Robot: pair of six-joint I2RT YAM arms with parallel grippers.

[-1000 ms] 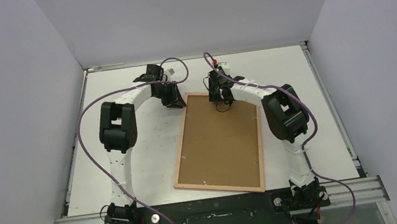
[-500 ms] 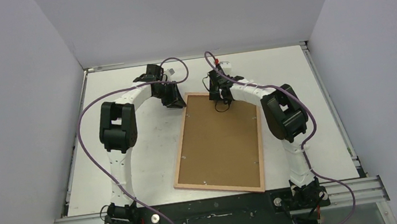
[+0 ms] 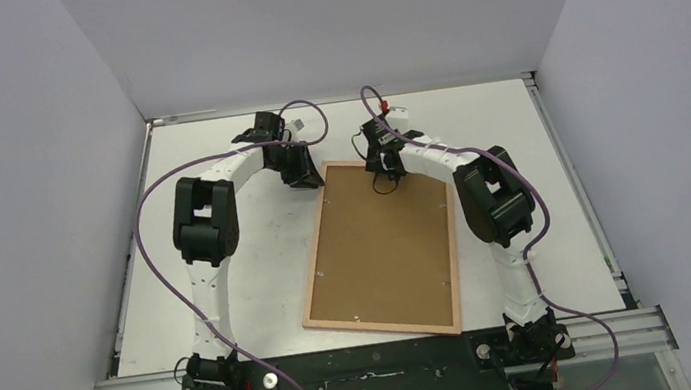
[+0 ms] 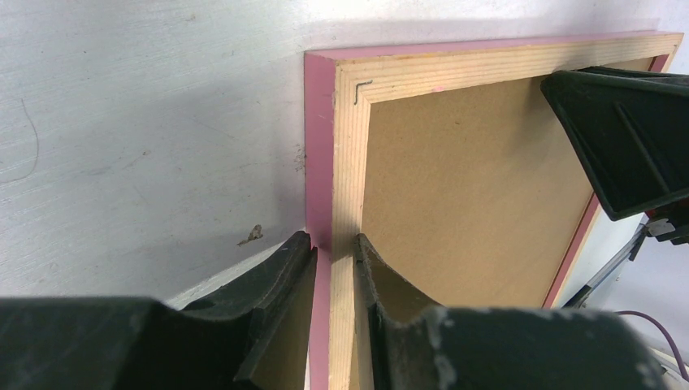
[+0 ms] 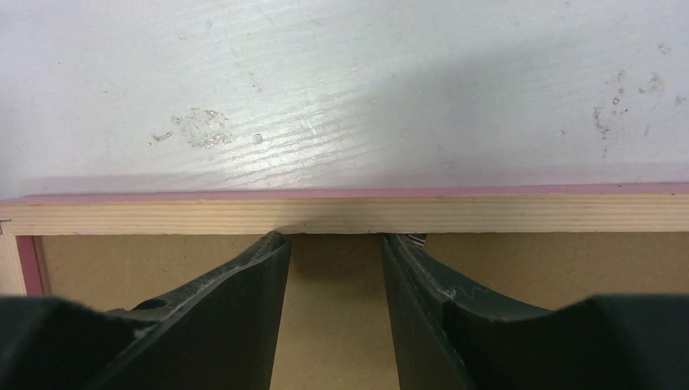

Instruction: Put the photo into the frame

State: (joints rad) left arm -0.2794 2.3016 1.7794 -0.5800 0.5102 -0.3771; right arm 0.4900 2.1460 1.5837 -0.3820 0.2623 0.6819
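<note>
Lying flat, the rectangular pale-wood frame holds a brown backing board.

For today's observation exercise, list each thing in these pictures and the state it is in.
frame: face down on the table
backing board: lying inside the frame
left gripper: jaws shut on the frame's side rail
right gripper: jaws open, tips at the far rail

the frame is grained wood (pink-painted edge), its backing board matt brown.
</note>
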